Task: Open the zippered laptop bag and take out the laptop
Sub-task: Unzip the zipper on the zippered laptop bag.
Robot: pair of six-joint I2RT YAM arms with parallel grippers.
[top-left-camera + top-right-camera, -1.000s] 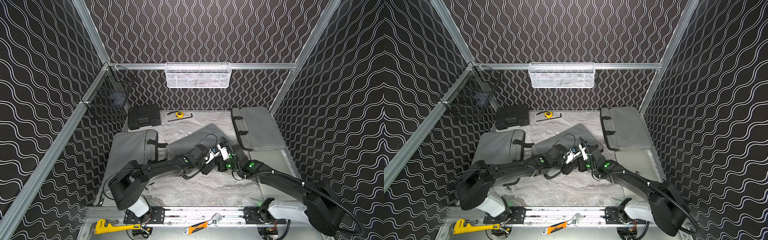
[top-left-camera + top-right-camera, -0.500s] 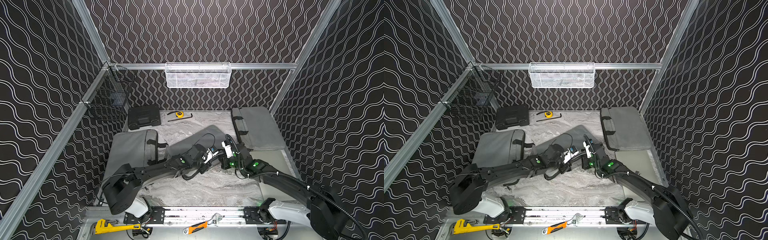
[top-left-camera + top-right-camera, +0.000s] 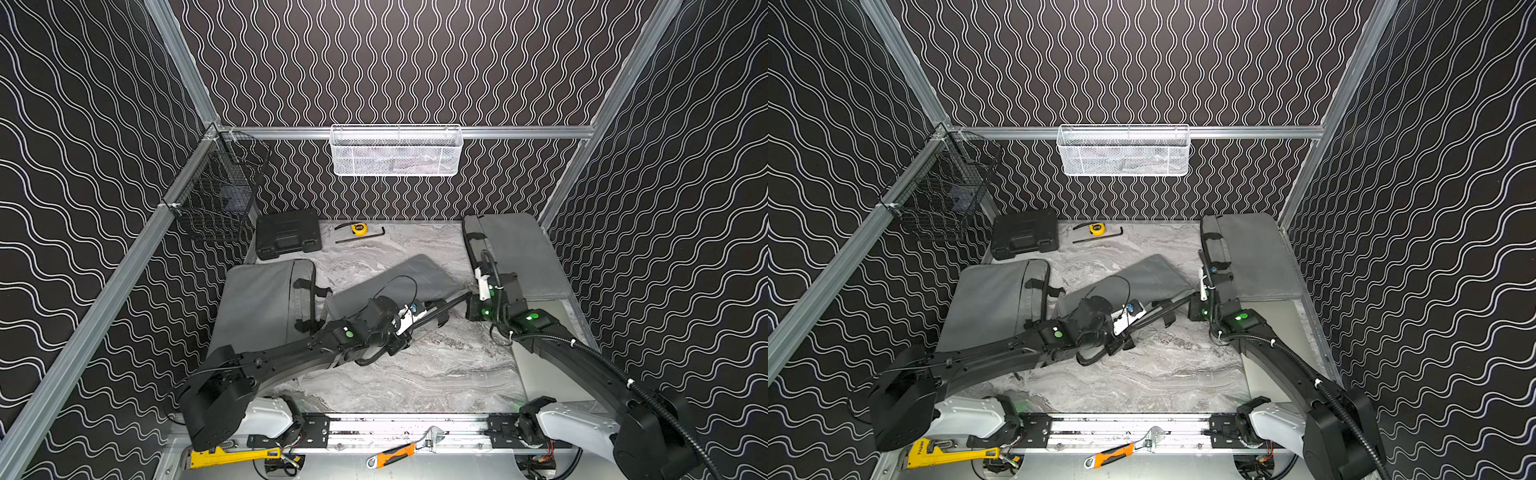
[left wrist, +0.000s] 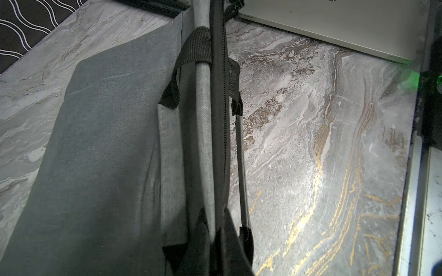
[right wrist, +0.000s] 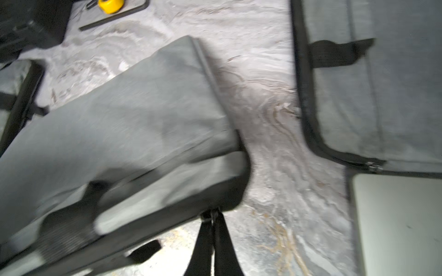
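A grey zippered laptop bag lies slanted mid-table. Its black zipper edge is raised off the marble. My left gripper is shut on that zipper edge near one carry-strap end. My right gripper is shut on the zipper pull at the bag's right corner. The wrist views show the zipper teeth together along the edge. The inside of the bag is hidden. A silver laptop lies flat at the front right, outside the bags.
Two more grey bags flank the middle one, one on the left and one at the back right. A black tool case, yellow tape measure and hex key lie at the back. Wire baskets hang on the walls.
My left gripper has shut on the bag's zipper edge. The right gripper has moved right and farther back, holding the zipper pull, and the bag's edge has stretched out between the two.
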